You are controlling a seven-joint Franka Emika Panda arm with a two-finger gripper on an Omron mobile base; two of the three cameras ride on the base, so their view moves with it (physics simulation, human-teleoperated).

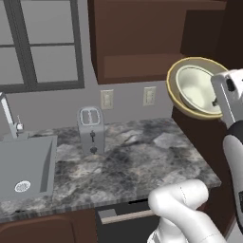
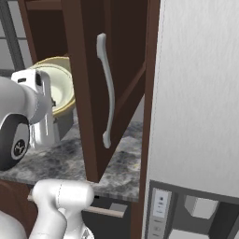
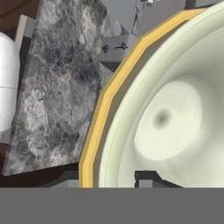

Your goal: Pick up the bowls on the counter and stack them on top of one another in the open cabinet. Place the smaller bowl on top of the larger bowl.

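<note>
A grey painted wall [image 1: 126, 102] runs behind the worktop, carrying two pale outlet plates [image 1: 107, 99], and to the left of them sits a dark-framed window with frosted grey panes [image 1: 40, 42]. Below the window lies a grey steel sink [image 1: 26, 166] with a slim tap [image 1: 8, 114] at its back edge, while a silver two-slot toaster [image 1: 90, 129] stands just right of the sink. Far right of the wall stands a tall pale grey refrigerator [image 2: 198, 98] with a dispenser panel low on its front.

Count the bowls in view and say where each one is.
2. The cream bowl sits nested inside the yellow bowl; both are tilted, up in the air at the gripper, above the counter's right end.
</note>
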